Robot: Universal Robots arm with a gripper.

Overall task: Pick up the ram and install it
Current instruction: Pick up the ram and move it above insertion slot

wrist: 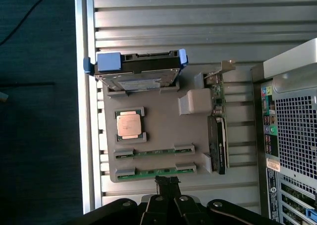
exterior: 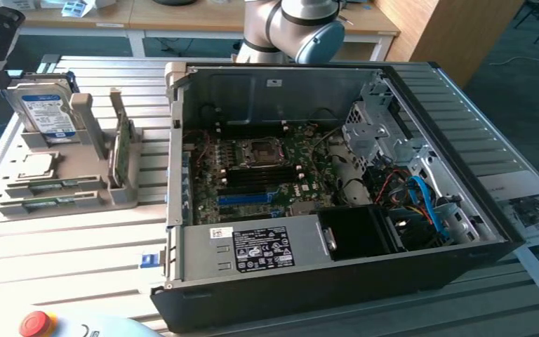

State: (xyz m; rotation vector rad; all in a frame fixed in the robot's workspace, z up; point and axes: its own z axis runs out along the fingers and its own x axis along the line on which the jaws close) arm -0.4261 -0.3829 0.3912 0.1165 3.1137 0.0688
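Supporting surface: counter point(exterior: 64, 260) of pale metal slats that run across the exterior view.
Room: dark floor point(exterior: 532, 105) around the counter, with wooden desks point(exterior: 204, 17) behind it.
Loose items: printed sheets point(exterior: 532, 210) lie at the exterior view's right edge of the counter, and a red button point(exterior: 37, 323) sits at its near left corner.
Case: black computer case point(exterior: 344, 295) lies on the counter with its side open and the motherboard point(exterior: 260, 175) facing up.
Arm: grey and blue joint point(exterior: 297, 28) stands behind the case.
Holder: grey holder point(wrist: 158, 131) sits on the slats to the exterior view's left of the case, apart from it.
Holder contents: hard drive point(wrist: 136, 71) on edge, processor point(wrist: 130, 123) lying flat, and two green sticks.
Ram point(wrist: 154, 171): lies in the holder's outermost slot, both ends in grey clips.
Second stick point(wrist: 154, 151): lies parallel in the next slot.
Gripper point(wrist: 167, 181): hangs well above the counter. It is pressed together and does not touch the ram.
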